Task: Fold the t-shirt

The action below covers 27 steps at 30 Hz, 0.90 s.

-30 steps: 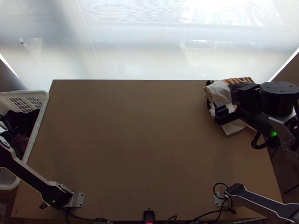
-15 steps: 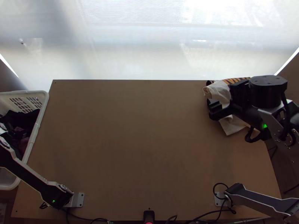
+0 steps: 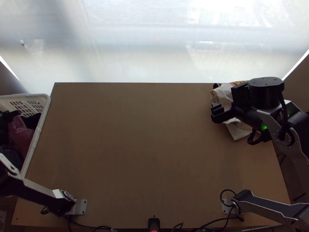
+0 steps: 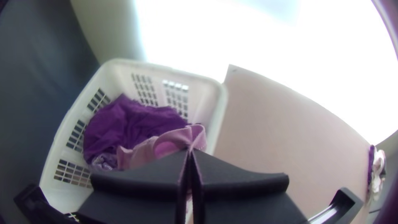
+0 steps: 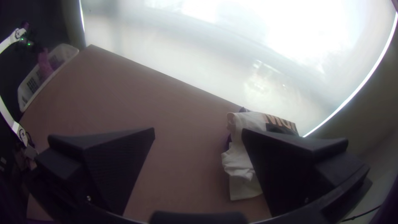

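My left gripper (image 3: 11, 115) is over the laundry basket at the table's left, with a pink cloth (image 3: 21, 133) hanging bunched below it. In the left wrist view the left gripper (image 4: 190, 152) is shut on the pink cloth (image 4: 176, 139), gripping an upper edge. The right gripper (image 3: 228, 101) stands open above a stack of white and dark cloth (image 3: 241, 130) at the far right corner. In the right wrist view nothing is between the fingers of the right gripper (image 5: 198, 132), and the white cloth (image 5: 242, 166) lies folded beneath one finger.
The white basket (image 3: 45, 112) stands against the table's left edge and holds dark clothes; these look purple (image 4: 124, 120) in the left wrist view. Bare wooden tabletop (image 3: 146, 147) spans the middle. Cables (image 3: 208, 228) run along the near edge.
The left arm has shifted at the basket, and the pink cloth has come up into sight with its gripper. The right gripper has moved a little to the left over the stack.
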Each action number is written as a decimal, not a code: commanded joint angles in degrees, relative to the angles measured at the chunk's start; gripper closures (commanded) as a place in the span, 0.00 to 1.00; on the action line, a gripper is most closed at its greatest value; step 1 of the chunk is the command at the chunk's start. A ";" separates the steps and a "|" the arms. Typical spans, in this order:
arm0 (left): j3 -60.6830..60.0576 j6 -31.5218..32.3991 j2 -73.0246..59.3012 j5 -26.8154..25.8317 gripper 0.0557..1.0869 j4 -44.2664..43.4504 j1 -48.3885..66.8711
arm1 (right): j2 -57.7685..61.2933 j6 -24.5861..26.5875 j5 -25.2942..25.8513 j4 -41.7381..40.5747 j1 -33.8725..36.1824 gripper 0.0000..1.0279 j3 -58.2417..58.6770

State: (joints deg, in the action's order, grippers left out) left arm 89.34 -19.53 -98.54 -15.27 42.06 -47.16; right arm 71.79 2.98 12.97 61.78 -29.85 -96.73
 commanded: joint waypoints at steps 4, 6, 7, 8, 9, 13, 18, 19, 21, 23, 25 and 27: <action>-0.57 0.98 33.85 -3.54 0.96 14.63 30.63 | -1.13 -0.70 -0.05 -0.43 2.78 0.05 4.79; -0.04 4.24 37.19 -1.61 0.96 14.98 42.23 | -2.53 -0.70 -0.05 -0.43 3.13 0.05 7.43; 0.31 5.82 38.07 0.24 0.96 14.80 47.42 | -3.41 -0.61 -0.05 -0.43 3.30 0.05 9.19; 0.57 7.49 38.69 2.70 0.96 14.19 52.61 | -4.29 -0.61 -0.05 -0.43 3.65 0.05 11.03; 0.57 8.98 39.04 4.46 0.96 13.57 57.53 | -5.34 -0.52 -0.05 -0.43 3.92 0.05 13.06; -0.39 14.52 38.86 6.83 0.96 11.99 75.11 | -11.14 -0.43 -0.05 -0.43 6.12 0.05 22.81; -3.30 15.31 30.43 14.56 0.95 4.78 96.55 | -20.72 -0.08 0.04 0.89 10.69 0.05 32.39; -3.73 15.40 28.32 14.56 0.95 2.23 98.75 | -22.57 0.00 0.04 1.77 12.09 0.05 33.36; -3.03 16.19 23.48 14.74 0.95 -2.07 102.97 | -26.26 0.53 0.04 4.05 15.34 0.05 34.50; -1.27 17.07 18.47 14.74 0.95 -5.24 106.48 | -29.87 3.08 0.12 5.11 19.65 0.05 36.00; 1.63 17.07 12.76 14.74 0.95 -7.26 109.47 | -32.59 7.04 0.12 5.37 25.98 0.05 37.75; 5.93 17.07 6.87 14.65 0.95 -8.40 112.20 | -34.79 10.29 0.04 5.46 32.04 0.05 39.07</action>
State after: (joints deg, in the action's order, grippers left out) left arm 88.68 -3.75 -76.90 -2.02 40.42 51.00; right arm 46.35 6.28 13.02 65.34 -12.25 -63.94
